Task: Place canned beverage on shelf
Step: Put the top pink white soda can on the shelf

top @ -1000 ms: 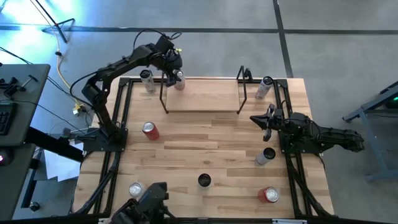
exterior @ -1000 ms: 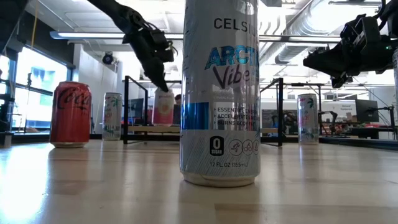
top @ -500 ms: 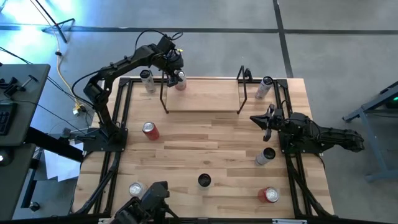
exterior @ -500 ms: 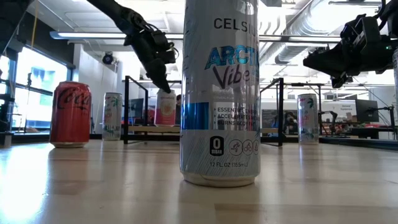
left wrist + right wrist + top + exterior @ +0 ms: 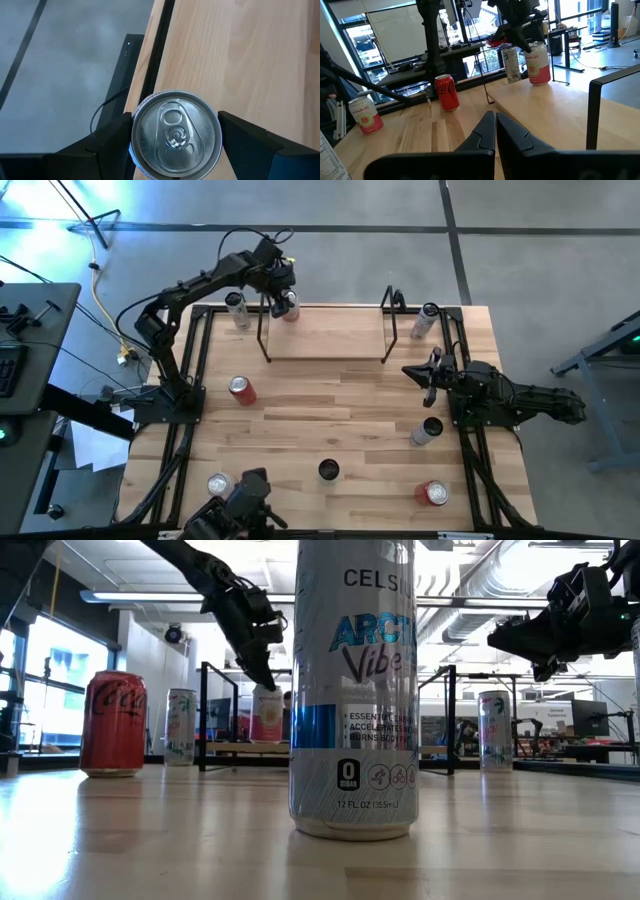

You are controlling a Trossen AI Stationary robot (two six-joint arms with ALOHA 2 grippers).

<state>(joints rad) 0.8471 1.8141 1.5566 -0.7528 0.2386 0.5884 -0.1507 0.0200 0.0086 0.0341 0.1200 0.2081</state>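
Observation:
A pink-and-white can [image 5: 266,712] stands upright on the far left corner of the shelf [image 5: 325,330], a low light-wood plank with black rod uprights. My left gripper [image 5: 283,298] reaches over it from above and is part open around its top; the left wrist view shows the can's silver lid [image 5: 175,132] between the two fingers. My right gripper [image 5: 420,372] is shut and empty, hovering above the table just off the shelf's near right corner. My left gripper has its two fingers loosely around the can's upper rim [image 5: 134,131], one on each side of the lid. The fingers [image 5: 262,668] come from above, slanting down. The can stands upright with its base on the shelf plank.
A silver can [image 5: 236,308] stands left of the shelf and another [image 5: 425,320] right of it. A red cola can [image 5: 241,389], a dark can [image 5: 328,470], a grey can [image 5: 428,430], a red can [image 5: 434,493] and a white can [image 5: 218,483] stand on the tabletop.
My left gripper has brought the pink-and-white can a little down and toward the table's right; the can has gone from slightly tipped to upright on the shelf plank. The gripper has opened a little around it.

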